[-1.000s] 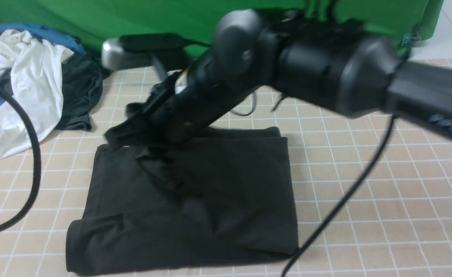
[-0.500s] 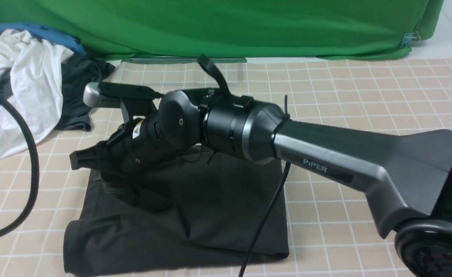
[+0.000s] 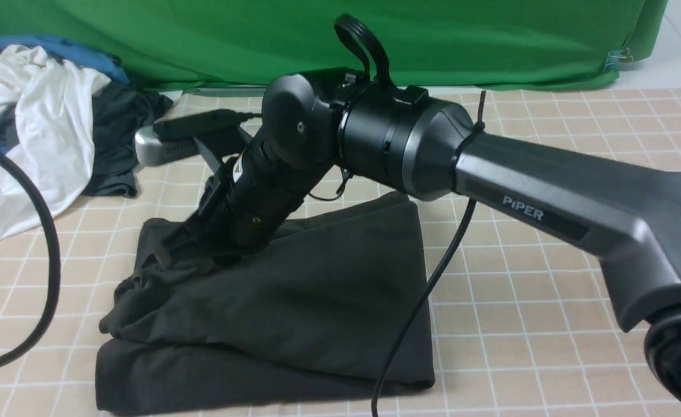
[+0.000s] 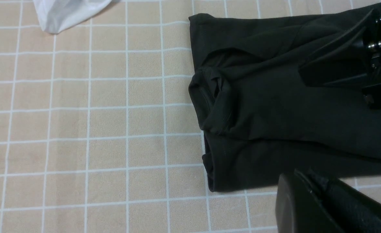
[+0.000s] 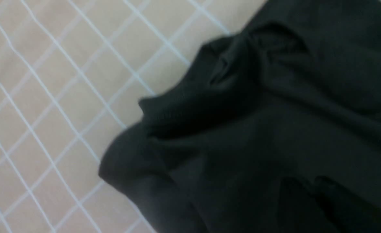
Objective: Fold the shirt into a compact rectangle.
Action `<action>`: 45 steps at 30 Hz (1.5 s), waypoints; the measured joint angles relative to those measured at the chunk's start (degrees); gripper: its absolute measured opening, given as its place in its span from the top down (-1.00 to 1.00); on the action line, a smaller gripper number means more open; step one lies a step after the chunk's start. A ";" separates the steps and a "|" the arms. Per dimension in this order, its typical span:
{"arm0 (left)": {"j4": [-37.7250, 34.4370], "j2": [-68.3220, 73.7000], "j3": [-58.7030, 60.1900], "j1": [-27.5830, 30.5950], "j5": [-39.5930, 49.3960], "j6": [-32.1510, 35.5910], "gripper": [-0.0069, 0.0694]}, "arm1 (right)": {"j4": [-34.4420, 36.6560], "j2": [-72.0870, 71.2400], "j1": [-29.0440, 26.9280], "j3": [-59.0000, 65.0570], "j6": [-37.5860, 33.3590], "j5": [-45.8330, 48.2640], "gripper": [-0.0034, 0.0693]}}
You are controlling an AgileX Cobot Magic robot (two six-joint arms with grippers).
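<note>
My front camera sits between my arms, looking forward and down across the checked table cover (image 3: 549, 301) to the green backdrop (image 3: 201, 35). My right arm (image 3: 549, 197) crosses close in front of it. My left wrist camera looks straight down from farther off at the bunched edge of the black shirt (image 4: 274, 113) and the cover beside it, catching a tip of the white garment (image 4: 67, 13). My right wrist camera hangs very near that same edge, tilted and blurred. All three share it.
</note>
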 joint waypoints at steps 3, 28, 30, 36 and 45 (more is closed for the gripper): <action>0.00 -0.06 0.00 0.00 0.00 0.06 0.77 | -0.27 2.59 1.18 0.00 0.06 0.21 0.80; 5.83 14.19 -0.07 0.00 -3.41 -8.66 0.77 | -13.96 -12.80 -1.86 1.78 -0.80 18.20 0.80; 4.90 18.98 -0.07 0.00 -5.96 -8.66 0.77 | -15.00 -17.36 -4.48 4.72 -0.80 18.48 0.80; -1.44 32.96 -0.11 0.00 -13.79 -3.65 0.77 | -15.92 -30.03 -10.35 20.68 -1.53 17.30 0.80; 0.19 49.73 -2.66 0.00 -17.59 -2.61 0.76 | -15.88 -46.22 -14.06 44.70 -0.95 2.74 0.80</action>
